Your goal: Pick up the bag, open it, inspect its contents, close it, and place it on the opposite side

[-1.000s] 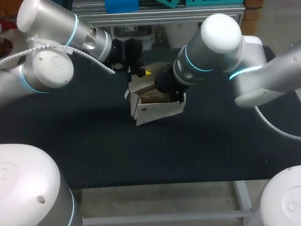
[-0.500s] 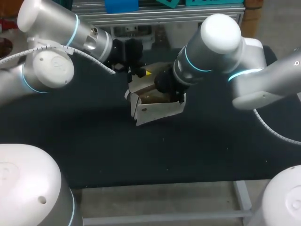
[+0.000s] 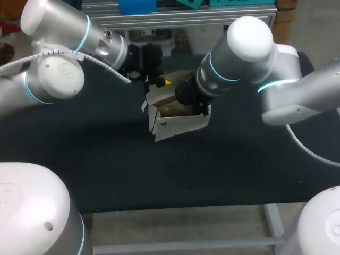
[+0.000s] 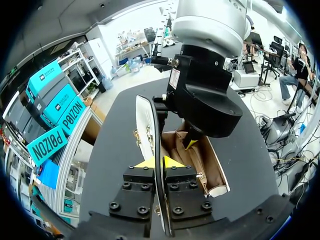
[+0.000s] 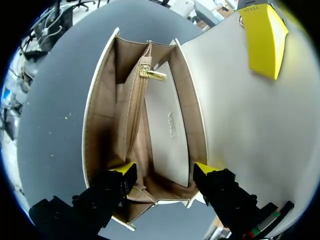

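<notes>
A white handbag (image 3: 178, 126) with a tan lining stands open on the black table (image 3: 106, 159), just behind the middle. My left gripper (image 3: 161, 83) is at its back and is shut on the raised white flap (image 4: 145, 127), whose edge runs between the yellow tips (image 4: 159, 162). My right gripper (image 5: 163, 172) is open, and its fingertips (image 5: 125, 173) dip into the bag's mouth, one on each side of the inner zip pocket (image 5: 137, 107). A gold zip pull (image 5: 152, 75) shows inside. In the right wrist view the left gripper's yellow tip (image 5: 265, 40) lies against the flap (image 5: 240, 115).
An aluminium frame rail (image 3: 180, 21) runs along the table's back edge, right behind the bag. Bare black table surface lies on both sides of the bag and in front of it.
</notes>
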Action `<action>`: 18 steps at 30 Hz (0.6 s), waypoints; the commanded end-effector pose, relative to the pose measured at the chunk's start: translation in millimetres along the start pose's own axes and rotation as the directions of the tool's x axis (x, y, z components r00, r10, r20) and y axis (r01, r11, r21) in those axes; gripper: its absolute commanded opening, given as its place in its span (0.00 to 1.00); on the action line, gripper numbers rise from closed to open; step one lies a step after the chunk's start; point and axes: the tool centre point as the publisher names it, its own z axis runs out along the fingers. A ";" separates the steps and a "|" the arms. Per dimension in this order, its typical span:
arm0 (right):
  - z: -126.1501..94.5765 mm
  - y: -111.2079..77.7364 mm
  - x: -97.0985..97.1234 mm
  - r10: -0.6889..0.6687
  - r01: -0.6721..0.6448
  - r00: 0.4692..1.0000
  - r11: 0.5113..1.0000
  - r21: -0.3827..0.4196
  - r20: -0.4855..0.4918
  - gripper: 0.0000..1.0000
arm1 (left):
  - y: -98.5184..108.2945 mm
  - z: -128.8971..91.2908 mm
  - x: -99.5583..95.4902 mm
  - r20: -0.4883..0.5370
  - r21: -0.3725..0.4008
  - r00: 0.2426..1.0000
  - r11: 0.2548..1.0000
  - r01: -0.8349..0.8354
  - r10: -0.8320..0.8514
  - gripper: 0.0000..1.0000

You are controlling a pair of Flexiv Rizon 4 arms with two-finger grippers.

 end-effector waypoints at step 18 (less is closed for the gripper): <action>-52.0 11.9 -5.3 -0.019 0.011 0.972 0.999 0.034 0.236 0.00 | -3.8 -5.3 6.3 0.001 -0.018 1.000 1.000 -0.003 0.003 0.00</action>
